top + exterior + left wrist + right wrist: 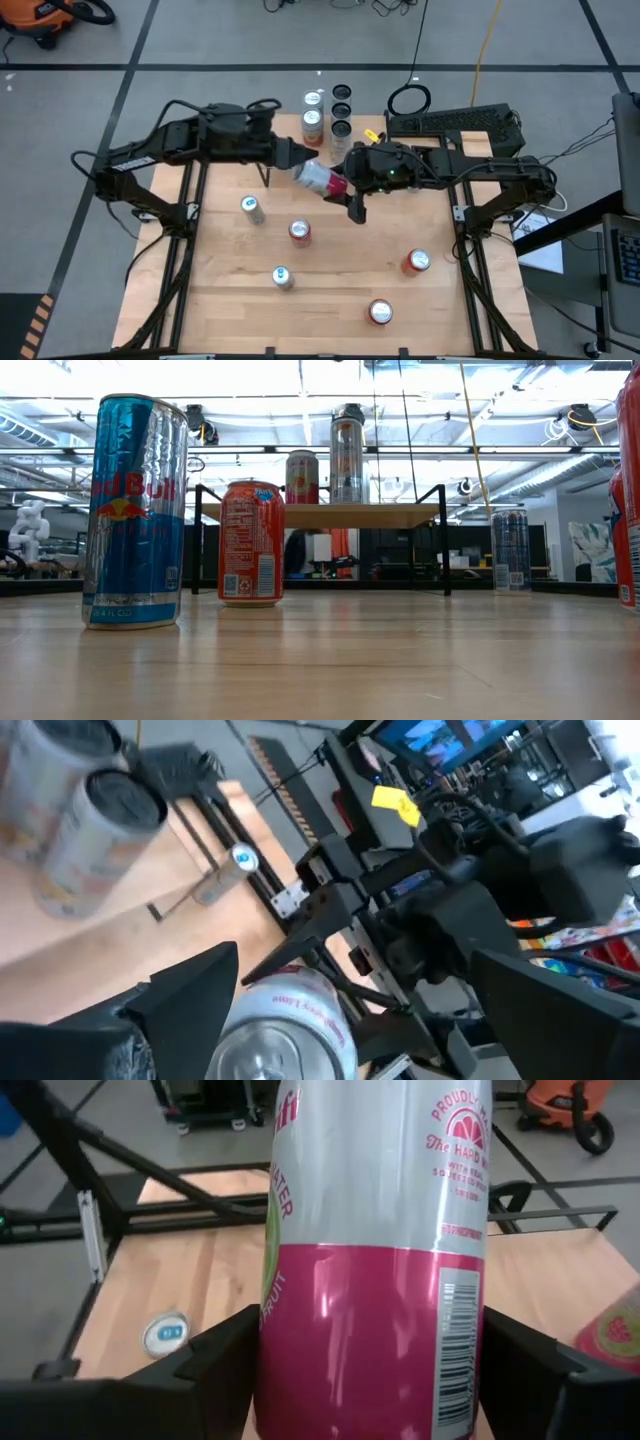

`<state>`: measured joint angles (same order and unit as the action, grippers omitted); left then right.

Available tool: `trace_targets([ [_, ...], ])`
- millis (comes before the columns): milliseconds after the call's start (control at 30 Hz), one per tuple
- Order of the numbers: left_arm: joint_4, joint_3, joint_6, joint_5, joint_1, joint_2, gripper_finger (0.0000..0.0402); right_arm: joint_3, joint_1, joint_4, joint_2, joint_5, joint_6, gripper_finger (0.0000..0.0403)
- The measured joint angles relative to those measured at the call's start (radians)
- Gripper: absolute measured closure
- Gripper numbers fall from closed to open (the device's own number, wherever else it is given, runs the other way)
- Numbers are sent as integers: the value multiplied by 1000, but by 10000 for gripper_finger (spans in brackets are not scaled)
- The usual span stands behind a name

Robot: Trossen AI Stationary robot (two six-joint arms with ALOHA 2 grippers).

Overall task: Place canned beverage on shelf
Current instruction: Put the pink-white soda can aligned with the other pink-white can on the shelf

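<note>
Right gripper (365, 1370) clasps a tall silver-and-pink can (370, 1250) with a barcode, tilted above the table; left gripper (290, 155), fingers spread, sits at its top.

cans (299, 232): 12 | shelf (330, 120): 1 | arms: 2

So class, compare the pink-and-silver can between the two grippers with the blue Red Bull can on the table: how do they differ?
The pink-and-silver can lies tilted in the air, clamped by the right gripper; the Red Bull can stands upright on the table, untouched. The held can is pink below and silver above; the Red Bull can is blue and silver. The left gripper stands open at the held can's top. Both are drink cans.
</note>
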<state>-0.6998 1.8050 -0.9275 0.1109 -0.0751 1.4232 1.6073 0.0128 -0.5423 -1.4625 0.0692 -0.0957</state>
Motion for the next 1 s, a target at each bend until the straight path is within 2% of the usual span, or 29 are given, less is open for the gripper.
trace_targets([
  [233,4,0,169,12,-11,-52,2,0,0,92,2,0,-86,127],
  [467,82,0,347,37,-11,-125,2,0,-15,191,32,3,-153,127],
  [767,264,-1,517,40,-11,-173,2,1,-34,471,40,4,-209,128],
  [1000,291,-2,548,-45,-31,-177,2,2,-23,638,-14,4,-239,128],
])
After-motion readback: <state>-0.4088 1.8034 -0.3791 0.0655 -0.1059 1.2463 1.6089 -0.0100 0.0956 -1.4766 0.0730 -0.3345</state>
